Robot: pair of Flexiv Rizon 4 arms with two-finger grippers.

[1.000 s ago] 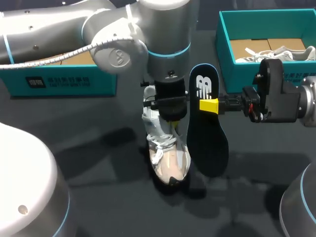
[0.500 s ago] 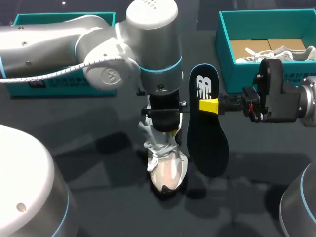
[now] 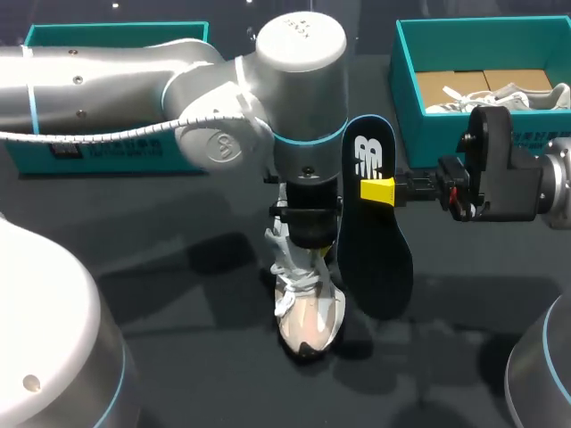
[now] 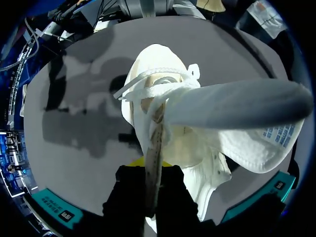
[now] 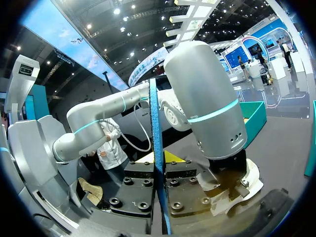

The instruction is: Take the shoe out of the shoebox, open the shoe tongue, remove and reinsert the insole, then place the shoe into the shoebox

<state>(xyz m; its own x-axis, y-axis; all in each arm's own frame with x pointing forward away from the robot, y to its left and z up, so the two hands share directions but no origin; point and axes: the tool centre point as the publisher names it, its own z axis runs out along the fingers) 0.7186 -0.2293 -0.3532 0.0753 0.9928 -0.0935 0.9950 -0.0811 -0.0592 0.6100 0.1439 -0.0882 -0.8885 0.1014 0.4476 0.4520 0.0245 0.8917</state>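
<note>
Dark tabletop (image 3: 178, 294) carries the shoe (image 3: 308, 312) near its centre, toe toward 6 o'clock. Whether the toe rests on the table or hangs just clear of it, I cannot tell. The left gripper (image 4: 152, 168) comes down on the shoe from above, its fingers pressed together on a thin strip of the upper, apparently the tongue (image 4: 157, 133). Just at 3 o'clock of the shoe, the insole (image 3: 375, 259) hangs upright, pinched at one long edge by the right gripper (image 3: 379, 190). The open shoebox (image 3: 406, 80) sits at 1 o'clock with a second shoe (image 3: 508, 96) inside, and another teal box (image 3: 116, 147) lies at 10 o'clock.

The main hazard, as I judge it, is crowding. The left wrist fills the space over the shoe's mouth, and the insole's upper end already sits right beside it. Swinging the insole across could knock it against that arm and twist it in the pinch. The hold is on one edge only, so the long, floppy insole may pivot or slip once its tip meets the shoe's lining. If the thin strip slides out of the left fingers, the mouth would close and the shoe could tip over, leaving the insole jammed on the collar.
</note>
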